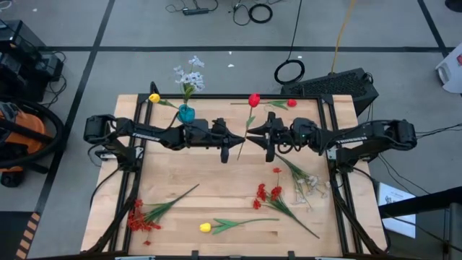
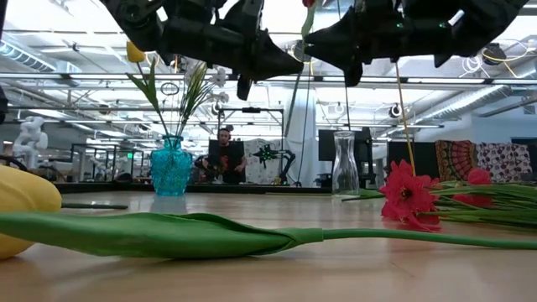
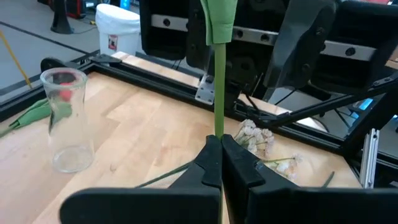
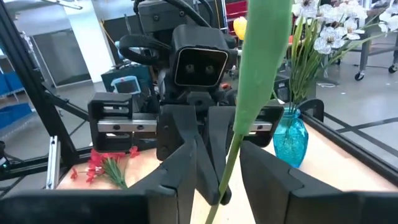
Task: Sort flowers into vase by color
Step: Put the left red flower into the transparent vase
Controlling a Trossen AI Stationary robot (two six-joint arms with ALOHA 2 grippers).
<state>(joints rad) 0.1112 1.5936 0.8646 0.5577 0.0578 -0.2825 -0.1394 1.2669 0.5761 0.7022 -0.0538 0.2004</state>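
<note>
A red tulip [image 1: 253,100] on a long green stem stands lifted between my two grippers over the middle of the table. My left gripper [image 3: 220,148] reaches in from the left and is shut on the stem. My right gripper [image 4: 225,182] comes from the right. It is open, with a finger on either side of the stem and its leaf [image 4: 266,56]. A blue vase [image 1: 186,113] near the far edge holds white blossoms and a yellow one. A clear glass vase [image 3: 64,118] stands upright on the table. Other flowers lie flat on the wood. My left gripper pinches the tulip's bare stem [image 3: 219,124] below its leaf, between the two fingertips. The fingers come level from the table's left and lie across the stem. The flower is lifted clear and stands roughly upright, blossom on top and the stem's end hanging below the fingers.
Red flowers [image 1: 141,217] lie near the left front, a yellow tulip [image 1: 206,227] at the front edge, more red ones [image 1: 268,193] and white ones [image 1: 309,185] on the right. Another red flower [image 1: 291,103] lies at the far edge. A black frame [image 1: 328,123] borders the table.
</note>
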